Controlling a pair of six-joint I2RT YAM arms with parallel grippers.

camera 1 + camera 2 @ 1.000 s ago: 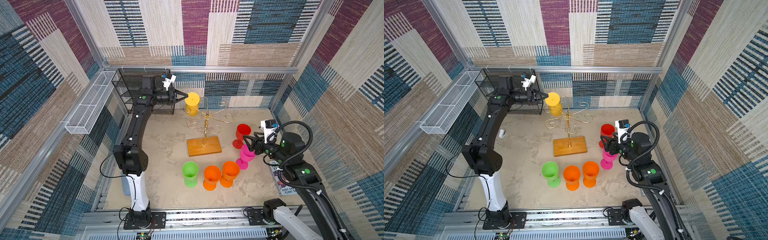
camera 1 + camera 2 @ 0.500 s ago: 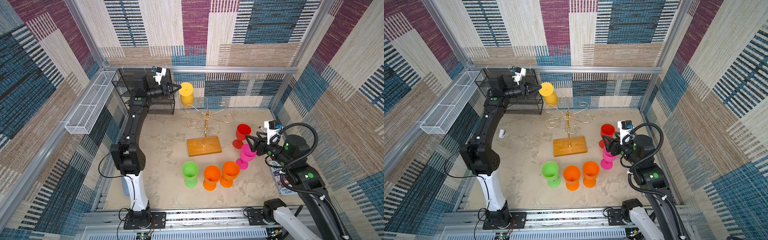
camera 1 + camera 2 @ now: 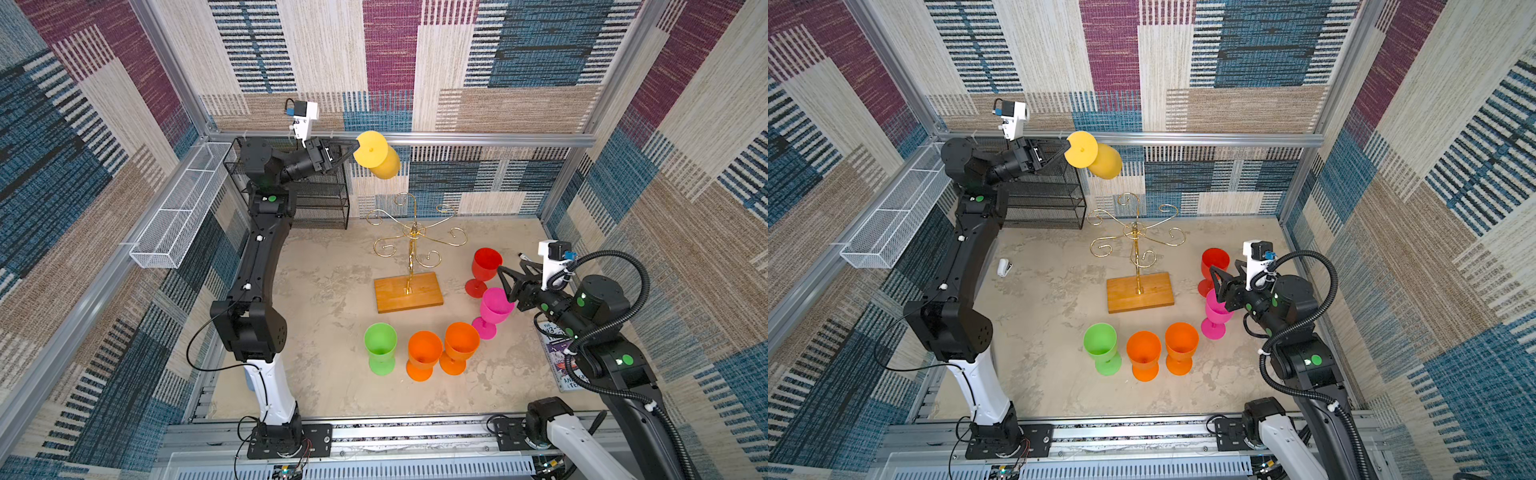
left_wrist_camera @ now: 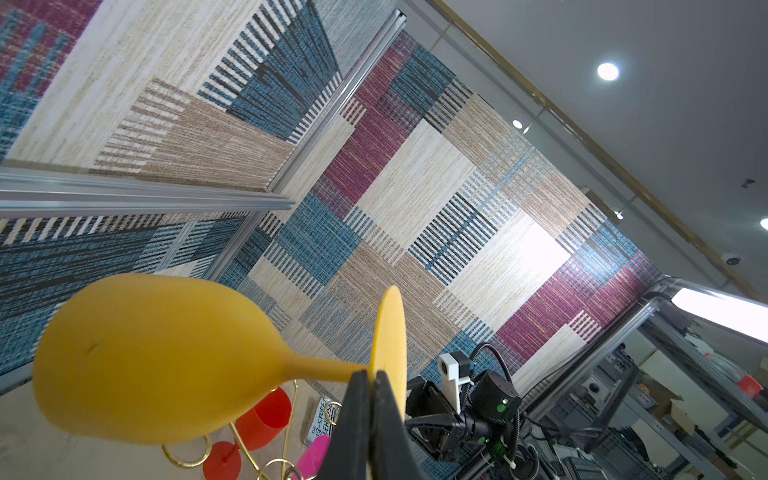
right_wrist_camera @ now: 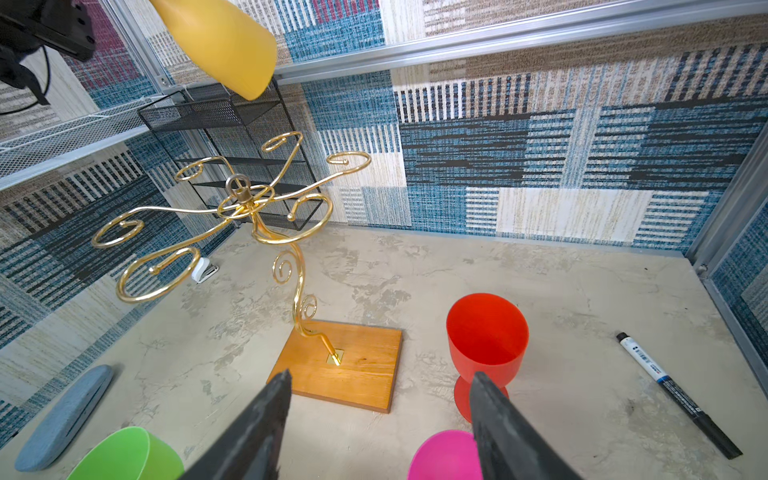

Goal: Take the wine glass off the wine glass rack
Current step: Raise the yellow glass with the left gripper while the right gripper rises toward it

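Five glasses stand upright on the bench point(image 3: 324, 291), in an arc in front of and to the right of the rack point(image 3: 409, 249): a green glass point(image 3: 380, 345), two orange glasses point(image 3: 424, 353) close together, a pink glass point(image 3: 494, 307) and a red glass point(image 3: 484, 266).

A sixth, the yellow glass point(image 3: 376, 160), is off the rack. It is held high in the air above and behind the rack, tilted almost onto its side with its bowl pointing away from the arm. The left end effector point(image 4: 371, 376) is clamped on the edge of its round foot, fingers pressed together on the disc.

Beneath the yellow glass are the rack's curled gold arms. The black shelf point(image 3: 324, 199) stands just to its left, and the white basket point(image 3: 178, 224) hangs on the left wall.

The right end effector point(image 5: 380, 376) has its fingers apart and grips nothing. It is held well above the bench, to the right of the rack and away from its wooden base.

A marker point(image 5: 673, 390) lies on the bench to the right of the red glass, a book point(image 3: 561, 361) lies beside the right arm, and a small white object point(image 3: 1004, 267) lies left of the rack.
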